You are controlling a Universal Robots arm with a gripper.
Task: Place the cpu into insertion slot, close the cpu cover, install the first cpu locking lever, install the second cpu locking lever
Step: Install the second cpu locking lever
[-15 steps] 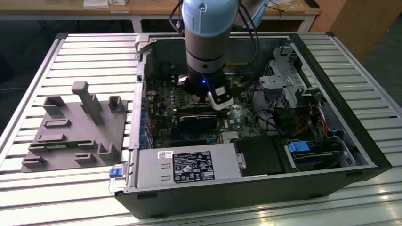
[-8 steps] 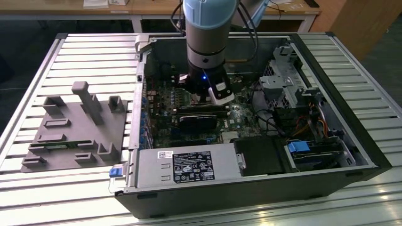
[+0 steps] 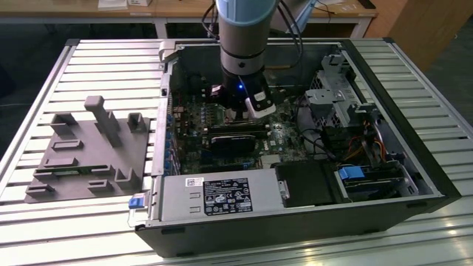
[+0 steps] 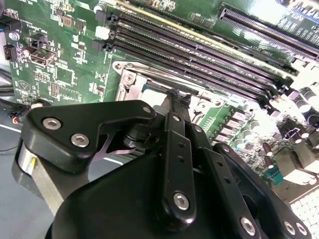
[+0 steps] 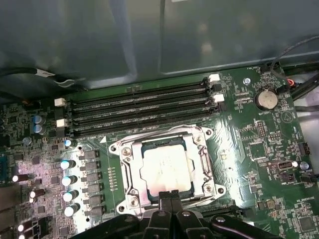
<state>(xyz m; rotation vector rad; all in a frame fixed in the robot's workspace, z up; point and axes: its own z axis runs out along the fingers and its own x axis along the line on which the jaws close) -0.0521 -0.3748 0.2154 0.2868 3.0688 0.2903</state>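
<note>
**Two of four steps look done at the socket**

One chip, the cpu (image 5: 166, 168), sits flat in the insertion slot (image 5: 130, 175), its pale metal top showing through the window of the cpu cover (image 5: 199, 137), which lies down over it, just beside the long memory slots (image 5: 139, 107). Placing and closing therefore appear finished. Whether either locking lever is latched cannot be told; that work is judged as still open. The gripper (image 5: 171, 196) hangs at the socket's edge nearest the front bank of memory slots, its jaws pressed together with nothing between them, tips just over the cover's rim.
</note>
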